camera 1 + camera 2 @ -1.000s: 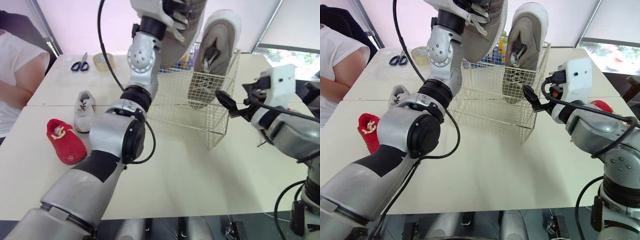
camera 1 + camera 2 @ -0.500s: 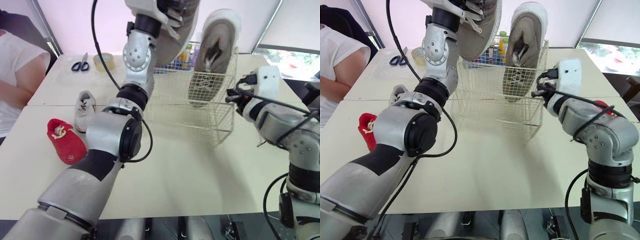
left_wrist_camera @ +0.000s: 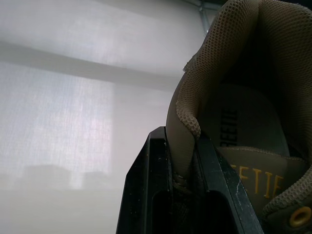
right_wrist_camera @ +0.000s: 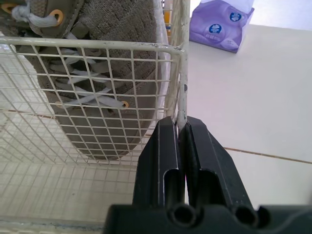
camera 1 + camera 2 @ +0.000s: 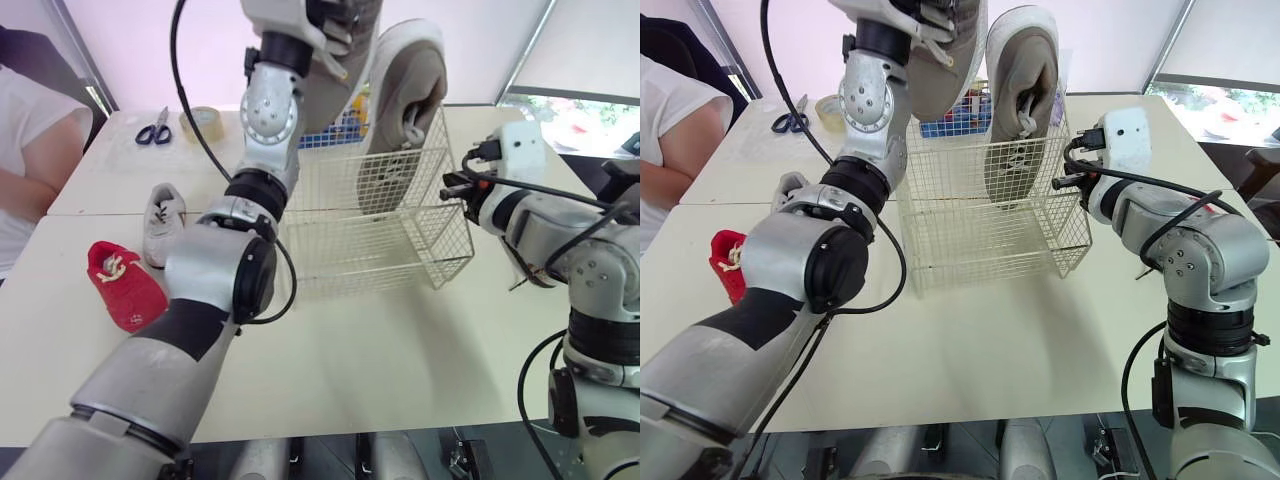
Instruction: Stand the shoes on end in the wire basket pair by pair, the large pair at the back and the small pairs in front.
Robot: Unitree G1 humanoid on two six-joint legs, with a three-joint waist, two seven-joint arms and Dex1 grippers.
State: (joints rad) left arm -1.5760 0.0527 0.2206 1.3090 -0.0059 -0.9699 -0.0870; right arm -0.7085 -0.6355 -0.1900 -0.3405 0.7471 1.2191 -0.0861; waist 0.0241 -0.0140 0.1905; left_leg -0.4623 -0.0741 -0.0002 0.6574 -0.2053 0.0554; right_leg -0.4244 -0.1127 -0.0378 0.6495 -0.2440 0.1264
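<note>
Evidently, the basket [image 5: 440, 262] was pinched at its 3 o'clock corner wire by the closed right gripper [image 4: 179, 122], probably for steadying. A large shoe [image 5: 940, 60] was clamped by the side edge of its opening in the left gripper [image 3: 181, 140], high above 11 o'clock. Its mate [image 5: 400, 110] stood on end inside at 1 o'clock.

Head stereo pair high over wire basket [image 5: 372, 250]; wrist views close-up.

Wire basket [image 4: 181, 73]: off-white coated metal, smooth. Held shoe [image 3: 229, 48]: matt mesh cloth. Tbl [image 5: 990, 340]: smooth, matt.
</note>
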